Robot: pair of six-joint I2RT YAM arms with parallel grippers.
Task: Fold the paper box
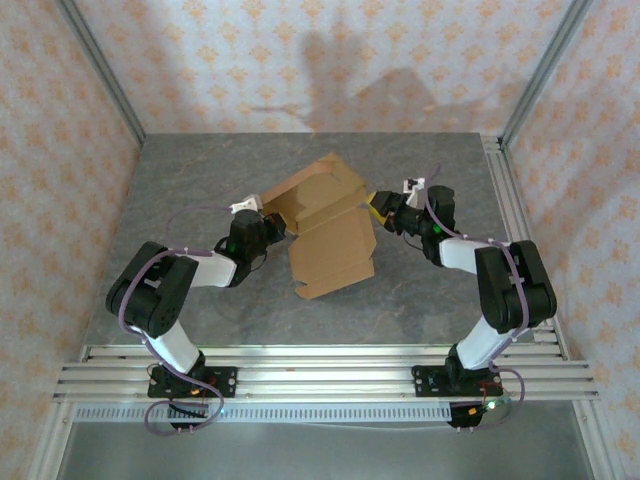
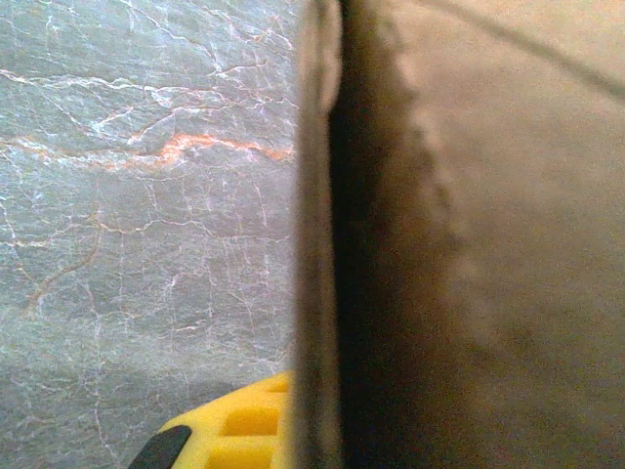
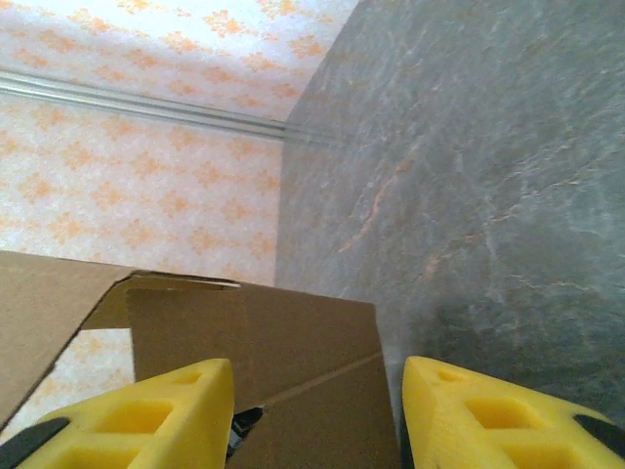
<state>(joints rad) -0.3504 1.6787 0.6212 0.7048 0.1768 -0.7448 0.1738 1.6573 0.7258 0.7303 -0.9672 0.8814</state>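
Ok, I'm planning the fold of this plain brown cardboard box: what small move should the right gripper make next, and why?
Probably ease the right gripper forward and close it on the flap of the plain brown cardboard box. Its yellow fingers stand apart with the flap edge lying between them, ungripped, while the left gripper is shut on the opposite edge, steadying the box.
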